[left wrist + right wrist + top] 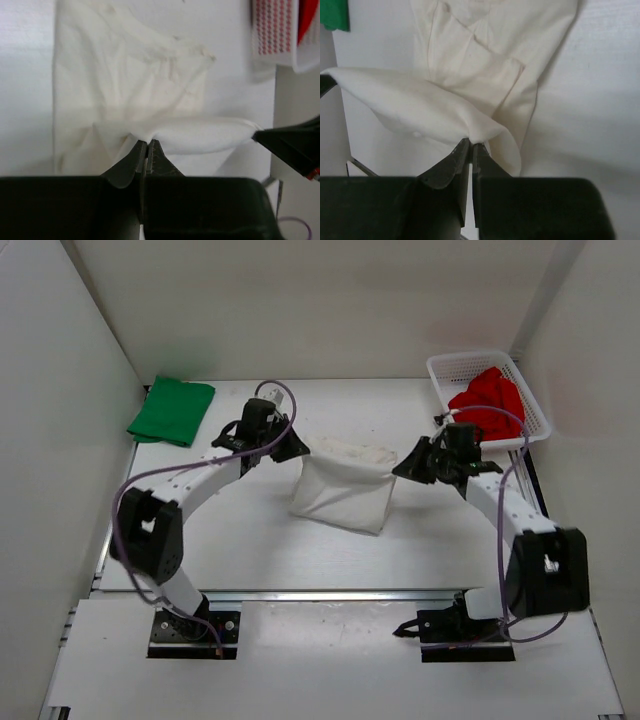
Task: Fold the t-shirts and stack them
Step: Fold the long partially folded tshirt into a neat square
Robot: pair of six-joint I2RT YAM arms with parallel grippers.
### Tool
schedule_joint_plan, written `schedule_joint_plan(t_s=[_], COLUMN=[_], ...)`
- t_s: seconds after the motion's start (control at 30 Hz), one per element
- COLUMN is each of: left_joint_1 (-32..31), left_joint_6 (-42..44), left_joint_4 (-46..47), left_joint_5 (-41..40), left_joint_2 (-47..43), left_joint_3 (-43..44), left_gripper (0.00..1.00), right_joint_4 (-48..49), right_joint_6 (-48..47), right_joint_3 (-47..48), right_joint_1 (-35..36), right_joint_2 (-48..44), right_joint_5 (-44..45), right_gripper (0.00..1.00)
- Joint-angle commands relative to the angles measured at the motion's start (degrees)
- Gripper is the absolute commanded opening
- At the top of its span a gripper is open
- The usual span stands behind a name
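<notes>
White t-shirt [345, 495]: at mid-desk between the two arms, with one edge raised and drawn out between both grippers. The rest of the cloth lies below on the desk [250, 545].
Left gripper [146, 145]: fingers pressed together on the left end of the raised edge, a pinch of white cloth caught at the tips.
Right gripper [471, 145]: fingers likewise clamped on the right end of the same edge, with the fabric billowing away from the tips.
Green t-shirt [172, 410]: folded into a flat rectangle at the desk's far left corner, well apart from the white one.
Red t-shirt [487, 400]: crumpled in a heap inside the basket.
White mesh basket [470, 356]: at the desk's far right corner, just beyond the right arm's wrist.
</notes>
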Motion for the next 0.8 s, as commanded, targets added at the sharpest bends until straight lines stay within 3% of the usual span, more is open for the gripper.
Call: schedule_joint_plan(t_s=[0.0,0.17,0.27,0.37,0.47,0.57,0.63,0.7,0.77], left_joint_1=[3.0,5.8,6.7,8.3,10.2,10.4,8.1,4.8,0.7], left_joint_6=[0.7,0.2,-1.2,-2.2,-3.5,-3.6,-3.7,-3.4,-3.0], left_joint_4=[2.1,1.0,0.5,-1.0,3.8,6.8,10.3,12.3,15.9], left_joint_5=[-3.5,-5.1,-3.6,-3.2,-2.7,-2.7,-1.4,-0.8,-1.1], left_joint_2=[7.7,21.0,27.5,31.6,28.4,23.7,20.5,17.0,16.0], left_joint_3=[9.3,21.2,27.2,31.6,26.7,21.1,16.0,11.1,5.9], left_gripper=[0.00,0.00,0.16,0.31,0.43,0.40,0.38,0.38,0.39], right_joint_4=[5.4,5.6,5.4,7.1,7.9,4.4,3.8,7.3,12.5], right_joint_6=[-4.5,-5.4,-4.8,-5.0,-4.0,-6.5,-7.5,-5.2,-3.7], right_joint_3=[9.5,20.2,26.7,30.9,33.8,34.2,30.2,21.0,14.9], right_joint_1=[-1.0,-2.5,-3.9,-4.7,-5.4,-4.5,-2.9,-0.5,1.5], right_joint_2=[11.0,24.2,30.7,35.2,36.1,33.3,28.9,25.5,22.3], right_joint_5=[-0.8,-0.8,-0.2,-2.6,-2.8,-1.3,2.6,1.9,-0.5], right_gripper=[0.00,0.00,0.01,0.20,0.40,0.51,0.48,0.14,0.03])
